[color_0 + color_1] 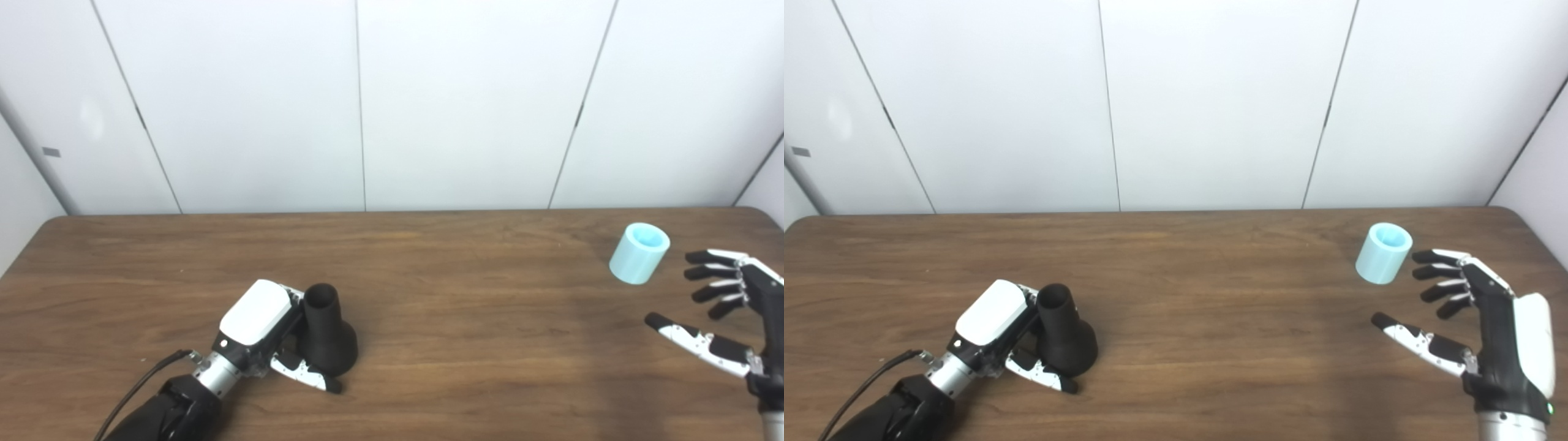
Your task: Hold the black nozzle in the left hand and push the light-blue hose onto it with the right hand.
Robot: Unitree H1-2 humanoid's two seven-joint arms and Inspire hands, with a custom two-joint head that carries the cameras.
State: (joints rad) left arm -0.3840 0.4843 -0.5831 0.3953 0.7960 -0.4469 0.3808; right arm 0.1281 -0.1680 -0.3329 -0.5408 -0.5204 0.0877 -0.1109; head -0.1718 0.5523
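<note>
The black nozzle (326, 335) is a matte funnel shape, a narrow open tube rising from a wider rounded base, standing upright on the wooden table (465, 318); the light-blue hose (1383, 253) is a short, thick-walled, hollow cylinder, tilted so its open mouth faces up and toward the camera, resting on the table well away from the nozzle. Behind the table stand plain white wall panels (1213, 104); nothing lies between nozzle and hose. The left hand (263, 327) lies low on the table just left of the nozzle, its white back up, thumb curled around the nozzle's base, grasping it. The right hand (1482, 324) hovers just right of the hose, apart from it, released, with its fingers (1436, 272) spread toward the hose and thumb stretched out below.
</note>
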